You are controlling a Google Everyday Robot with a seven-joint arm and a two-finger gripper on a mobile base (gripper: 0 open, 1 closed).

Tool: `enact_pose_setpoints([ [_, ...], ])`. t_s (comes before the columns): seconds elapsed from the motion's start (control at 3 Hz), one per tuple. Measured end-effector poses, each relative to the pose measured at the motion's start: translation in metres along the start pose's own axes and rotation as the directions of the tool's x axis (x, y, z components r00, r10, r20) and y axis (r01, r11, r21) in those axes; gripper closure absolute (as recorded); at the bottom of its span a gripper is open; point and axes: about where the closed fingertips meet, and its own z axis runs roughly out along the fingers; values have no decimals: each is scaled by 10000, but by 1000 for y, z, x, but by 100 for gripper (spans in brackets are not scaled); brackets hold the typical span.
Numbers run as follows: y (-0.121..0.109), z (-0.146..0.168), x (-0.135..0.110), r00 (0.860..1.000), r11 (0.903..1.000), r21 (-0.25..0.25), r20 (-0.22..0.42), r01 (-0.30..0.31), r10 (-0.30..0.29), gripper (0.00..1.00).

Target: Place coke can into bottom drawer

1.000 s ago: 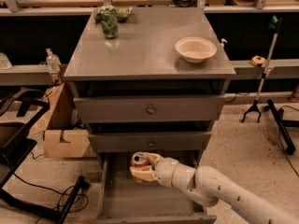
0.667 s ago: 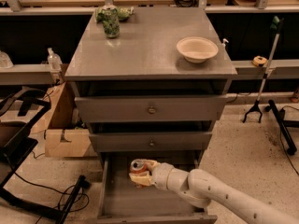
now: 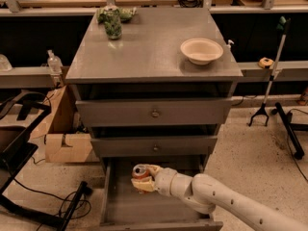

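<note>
The coke can (image 3: 140, 171), red-orange with a silver top, is held upright in my gripper (image 3: 144, 178) over the back part of the open bottom drawer (image 3: 125, 208). The gripper's fingers are shut around the can's body. My white arm (image 3: 226, 203) reaches in from the lower right across the drawer's right side. The drawer is pulled out and its grey floor shows in front of the can. I cannot tell whether the can touches the floor.
The grey cabinet top (image 3: 149, 47) carries a green-patterned can (image 3: 113, 24) at the back left and a beige bowl (image 3: 201, 50) at the right. Two shut upper drawers with knobs (image 3: 155, 113) sit above. A cardboard box (image 3: 65, 138) and cables lie left, a black grabber tool (image 3: 269, 76) right.
The gripper with the coke can has moved a little lower and to the left over the open bottom drawer. The view has not shifted.
</note>
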Motion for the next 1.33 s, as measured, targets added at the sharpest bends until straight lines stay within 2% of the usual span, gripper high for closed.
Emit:
enact_pose_setpoints([
  [0.33,-13,26,34,9996,9989,-424,207,212,-203,100],
  [0.67,-10,63,84,9971,9861,-1557,576,588,-503,100],
  [1.0,-21,97,124,9939,9619,-2624,973,763,-523,100],
  [1.33,-57,113,139,9913,9634,-2538,1178,865,-580,100],
])
